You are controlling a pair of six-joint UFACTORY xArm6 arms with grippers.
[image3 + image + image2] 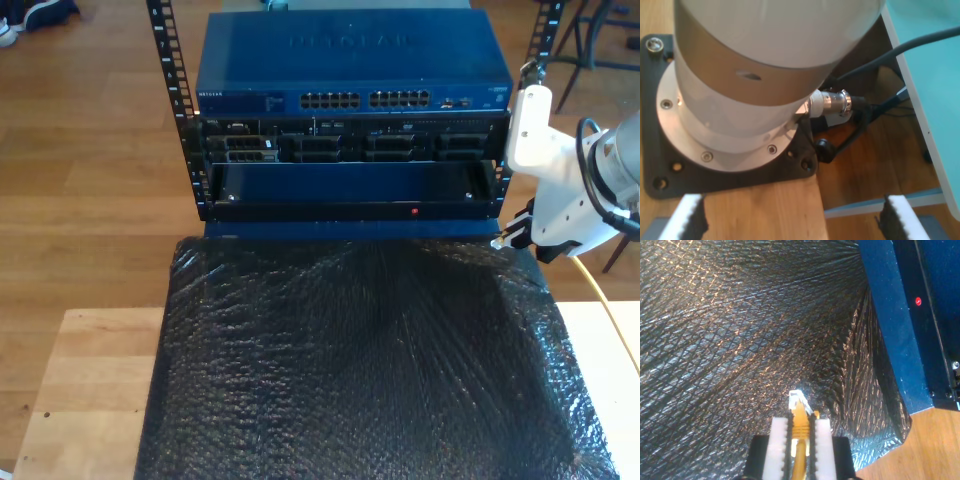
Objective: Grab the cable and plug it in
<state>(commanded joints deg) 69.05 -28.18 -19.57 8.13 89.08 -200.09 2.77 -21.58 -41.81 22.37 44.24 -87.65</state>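
The yellow-orange cable is clamped between the white pads of my second gripper, which is shut on it. Its clear plug sticks out past the fingertips over the black sheet. In the exterior view my second gripper hovers at the right, beside the rack's lower front corner. From there the cable trails down toward the view's right edge. My first gripper stands wide open with nothing between its pads, facing an arm's base.
A blue network switch with rows of ports tops the rack. More units sit below it. A black bubble-wrap sheet covers the wooden table. A black mounting plate and a metal connector with dark cables lie by the arm base.
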